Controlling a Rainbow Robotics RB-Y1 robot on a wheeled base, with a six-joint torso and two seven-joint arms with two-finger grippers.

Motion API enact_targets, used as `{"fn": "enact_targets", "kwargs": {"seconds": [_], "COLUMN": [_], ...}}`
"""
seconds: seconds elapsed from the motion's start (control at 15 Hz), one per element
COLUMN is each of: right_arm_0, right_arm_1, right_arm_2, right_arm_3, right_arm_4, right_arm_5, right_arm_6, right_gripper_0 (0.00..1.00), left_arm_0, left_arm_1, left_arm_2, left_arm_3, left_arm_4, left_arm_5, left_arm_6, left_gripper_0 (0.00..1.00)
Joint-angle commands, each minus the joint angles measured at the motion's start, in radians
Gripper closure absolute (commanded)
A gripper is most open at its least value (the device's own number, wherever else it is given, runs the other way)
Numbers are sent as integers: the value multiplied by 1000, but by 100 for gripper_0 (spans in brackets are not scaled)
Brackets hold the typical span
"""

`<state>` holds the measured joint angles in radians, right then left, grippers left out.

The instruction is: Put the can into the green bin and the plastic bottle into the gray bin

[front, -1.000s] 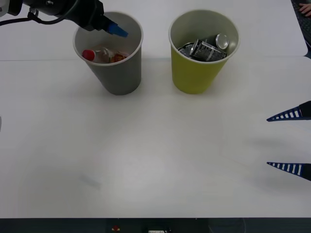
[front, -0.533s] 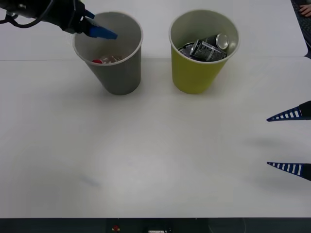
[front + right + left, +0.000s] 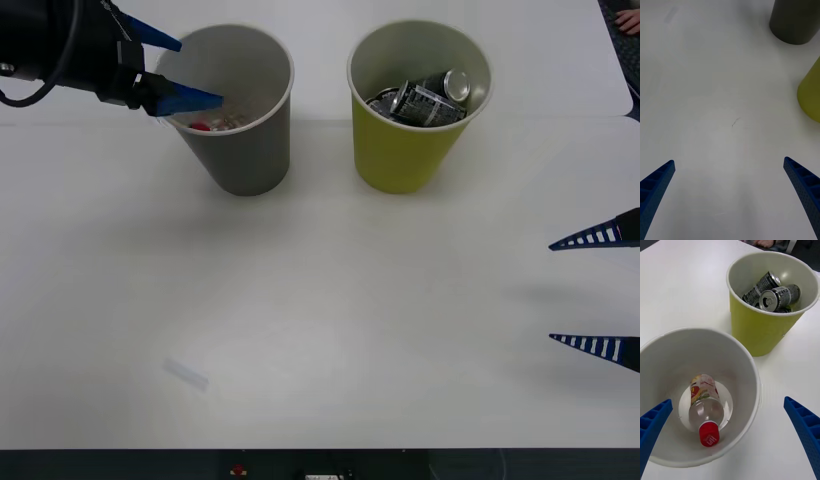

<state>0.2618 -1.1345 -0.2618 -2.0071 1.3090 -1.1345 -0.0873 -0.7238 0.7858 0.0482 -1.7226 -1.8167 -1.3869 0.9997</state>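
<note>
**Bottle in the gray bin, cans in the green bin, both sets of fingers spread**

The broad white surface (image 3: 320, 330) carries two large tapered bins standing upright side by side toward its far edge, close but not touching. The gray cup-shaped bin with a white rim (image 3: 245, 150) is on the robot's left; the yellow-green cup-shaped bin with a pale rim (image 3: 405, 150) is on its right.

The left gripper (image 3: 172, 72), on a black arm, hangs above the left-hand rim of the gray bin. Its blue ribbed fingers (image 3: 185, 98) are spread apart and grip nothing. The right gripper (image 3: 597, 292) sits at the right edge of the surface, well apart from both bins, its blue fingers (image 3: 592, 237) also spread wide and empty.

The small clear plastic bottle with a red cap and printed label (image 3: 705, 407) lies at the bottom of the gray bin, below and between the left fingers, untouched by them.

Silvery metal drink cans with dark printed sides (image 3: 777, 298) lie tilted inside the green bin, one shiny round end facing up.
</note>
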Motion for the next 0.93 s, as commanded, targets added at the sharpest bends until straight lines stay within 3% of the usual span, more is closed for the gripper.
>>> {"fn": "enact_targets", "kwargs": {"seconds": [0.07, 0.27, 0.67, 0.93], "right_arm_0": [0, 0, 0, 0], "right_arm_1": [0, 0, 0, 0], "right_arm_2": [0, 0, 0, 0], "right_arm_3": [0, 0, 0, 0], "right_arm_4": [0, 0, 0, 0], "right_arm_5": [0, 0, 0, 0], "right_arm_6": [0, 0, 0, 0], "right_gripper_0": [0, 0, 0, 0], "left_arm_0": [110, 230, 500, 633], "left_arm_1": [38, 90, 273, 322], "left_arm_2": [27, 45, 45, 70], "left_arm_3": [-115, -215, -384, -410], "left_arm_4": [27, 83, 272, 402], "left_arm_5": [51, 121, 347, 371], "left_arm_6": [-12, -18, -59, -242], "left_gripper_0": [0, 0, 0, 0]}}
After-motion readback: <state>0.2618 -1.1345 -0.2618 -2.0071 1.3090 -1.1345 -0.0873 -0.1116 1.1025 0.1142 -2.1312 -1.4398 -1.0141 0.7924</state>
